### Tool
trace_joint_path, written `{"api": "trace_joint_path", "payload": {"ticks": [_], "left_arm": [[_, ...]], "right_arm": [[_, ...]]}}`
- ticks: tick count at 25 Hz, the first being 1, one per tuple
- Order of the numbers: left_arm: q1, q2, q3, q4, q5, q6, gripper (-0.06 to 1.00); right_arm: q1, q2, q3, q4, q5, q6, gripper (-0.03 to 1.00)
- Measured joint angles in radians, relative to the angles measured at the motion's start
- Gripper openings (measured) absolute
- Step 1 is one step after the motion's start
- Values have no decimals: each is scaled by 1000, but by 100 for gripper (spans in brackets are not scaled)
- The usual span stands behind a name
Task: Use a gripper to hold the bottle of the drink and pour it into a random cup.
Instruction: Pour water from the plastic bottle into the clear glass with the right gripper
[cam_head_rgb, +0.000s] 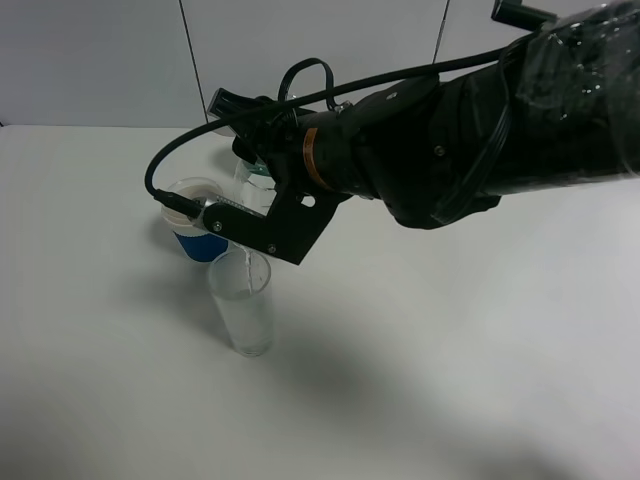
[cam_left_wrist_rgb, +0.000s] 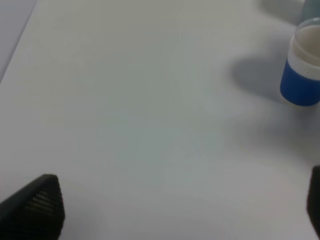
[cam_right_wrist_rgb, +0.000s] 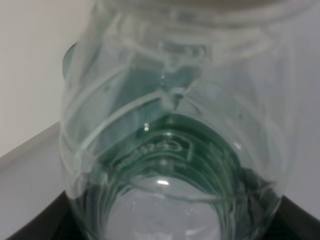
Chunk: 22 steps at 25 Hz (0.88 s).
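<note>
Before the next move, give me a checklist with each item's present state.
1. Grip: the right gripper is shut on the drink bottle: ok.
2. Aim: a thin stream falls inside the rim of the tall clear glass: ok.
3. Glass upright on the white table: ok.
4. Gap between the glass and the blue cup with white rim behind it: cannot tell.
5. Left gripper open, holding nothing, over bare table: ok.
6. Liquid left in the bottle: cannot tell.
</note>
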<state>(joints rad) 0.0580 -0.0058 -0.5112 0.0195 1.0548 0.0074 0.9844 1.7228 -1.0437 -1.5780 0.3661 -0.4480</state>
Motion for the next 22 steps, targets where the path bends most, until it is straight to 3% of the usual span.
{"api": "trace_joint_path", "payload": {"ticks": [22], "left_arm": [[0,0,0,0,0,0,98]], "right_arm": [[16,0,-1,0,1,-8,55]]}}
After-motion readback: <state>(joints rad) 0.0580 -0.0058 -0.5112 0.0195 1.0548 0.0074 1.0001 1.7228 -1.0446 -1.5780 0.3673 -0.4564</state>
